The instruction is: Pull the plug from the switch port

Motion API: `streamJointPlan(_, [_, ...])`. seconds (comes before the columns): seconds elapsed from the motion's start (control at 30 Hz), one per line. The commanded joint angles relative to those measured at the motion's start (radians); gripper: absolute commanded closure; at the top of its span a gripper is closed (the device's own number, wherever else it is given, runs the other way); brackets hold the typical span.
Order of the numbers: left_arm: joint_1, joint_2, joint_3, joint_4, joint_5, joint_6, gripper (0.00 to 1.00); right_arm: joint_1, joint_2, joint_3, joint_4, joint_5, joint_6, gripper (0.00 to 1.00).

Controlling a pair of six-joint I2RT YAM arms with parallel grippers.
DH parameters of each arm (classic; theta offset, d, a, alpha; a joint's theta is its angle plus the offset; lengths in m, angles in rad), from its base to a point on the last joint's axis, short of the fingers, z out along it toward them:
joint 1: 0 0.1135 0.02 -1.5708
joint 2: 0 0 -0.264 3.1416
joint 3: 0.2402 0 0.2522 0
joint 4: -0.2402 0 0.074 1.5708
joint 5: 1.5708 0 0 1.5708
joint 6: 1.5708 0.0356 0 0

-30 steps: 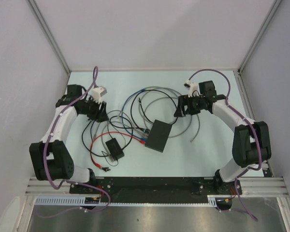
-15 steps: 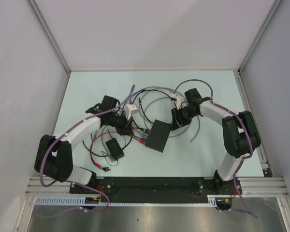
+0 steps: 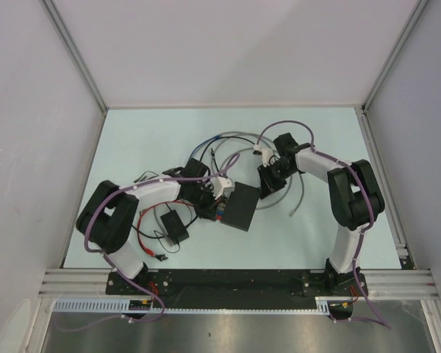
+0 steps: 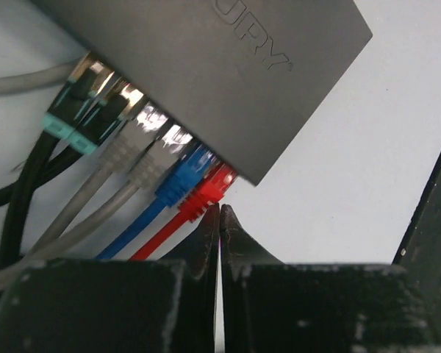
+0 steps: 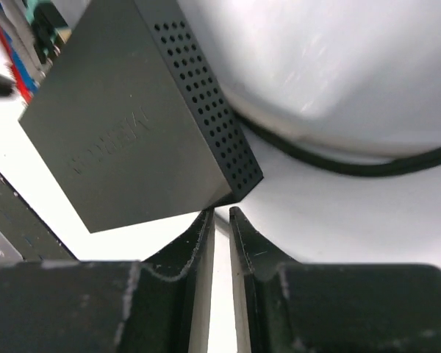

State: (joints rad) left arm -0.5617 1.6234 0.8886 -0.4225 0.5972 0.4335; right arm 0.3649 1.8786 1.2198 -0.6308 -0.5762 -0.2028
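Left wrist view showed the left gripper (image 4: 219, 218) with its fingers closed on nothing. The tips sat just below the red plug (image 4: 209, 190), seated at the near end of the switch port (image 4: 158, 125) row on the left edge of the dark grey switch (image 4: 235, 66). Closed like that, the claw would likely only nudge the plug, not take it. The blue plug (image 4: 184, 173) touched the red one (no gap to slip a finger through), so an opened claw might catch both. A pull with the latch unpressed would probably drag the whole switch. The right gripper (image 5: 220, 218), fingers almost together and empty, hung by the switch's right corner, pinning nothing, so the box could slide.
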Motion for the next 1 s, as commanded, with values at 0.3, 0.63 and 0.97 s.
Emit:
streamJointPlan(0.3, [-0.061, 0.157, 0.171, 0.002, -0.016, -0.012, 0.97, 0.005, 0.139, 0.188, -0.003, -0.082, 0.002, 0.81])
streamJointPlan(0.63, [-0.057, 0.135, 0.248, -0.056, 0.0, -0.009, 0.96, -0.007, 0.209, 0.354, -0.117, -0.034, -0.053, 0.8])
streamJointPlan(0.97, [0.181, -0.043, 0.363, -0.17, 0.093, -0.038, 0.52, -0.08, 0.022, 0.395, -0.17, 0.047, -0.113, 0.5])
